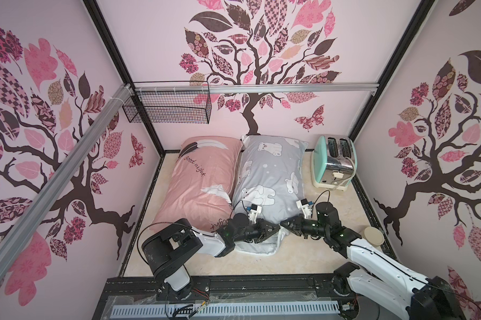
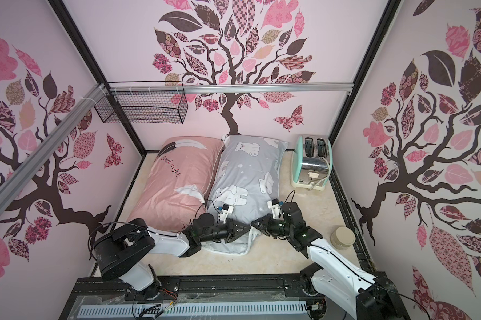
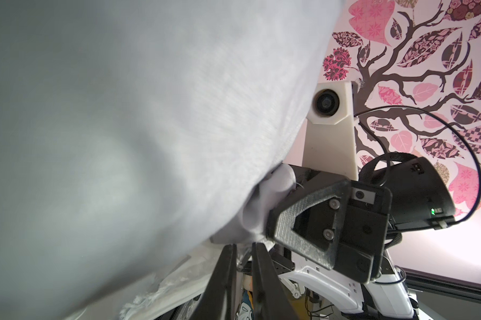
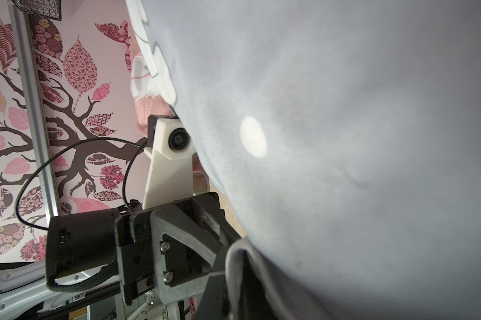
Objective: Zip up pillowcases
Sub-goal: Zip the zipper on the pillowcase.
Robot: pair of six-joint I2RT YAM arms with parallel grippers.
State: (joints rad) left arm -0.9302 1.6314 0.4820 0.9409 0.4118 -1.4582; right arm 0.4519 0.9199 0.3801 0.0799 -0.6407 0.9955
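Two pillows lie side by side on the table (image 1: 261, 263), touching along their long sides. The pink pillow (image 1: 197, 182) is on the left. The grey pillow (image 1: 270, 177) is on the right, with a toaster (image 1: 335, 163) just beside its far end. Each long axis runs from the robot toward the back wall, leaning slightly right as it goes. The far short ends sit against the wall and the near short ends face the arms. The grey pillow's near end spreads flat and white-edged on the table.

Both grippers meet almost tip to tip at the right corner of that near end. The right gripper (image 1: 283, 223) is closed, and in the right wrist view a fold of grey cloth runs down between its jaws. The left gripper (image 1: 276, 228) lies over the near end, pointing right. In the left wrist view its fingers (image 3: 222, 282) stand close with a thin gap, and whether they pinch anything cannot be told.
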